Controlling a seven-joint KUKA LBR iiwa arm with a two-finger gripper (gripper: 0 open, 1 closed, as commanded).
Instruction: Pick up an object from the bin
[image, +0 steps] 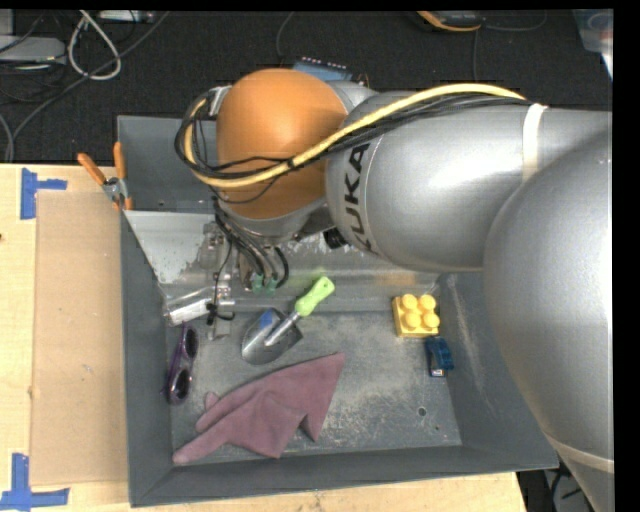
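Grey metal bin (145, 350), seen from above. My pincer (220, 305) hangs low in its left part, just beside a green-handled trowel (285, 322) and above purple sunglasses (180, 365). I cannot tell whether it is spread or closed. Nothing looks lifted, so I judge the pick not yet done.

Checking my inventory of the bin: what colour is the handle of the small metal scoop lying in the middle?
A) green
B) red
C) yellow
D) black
A: the scoop has a bright green handle, angled up and to the right from its metal bowl.
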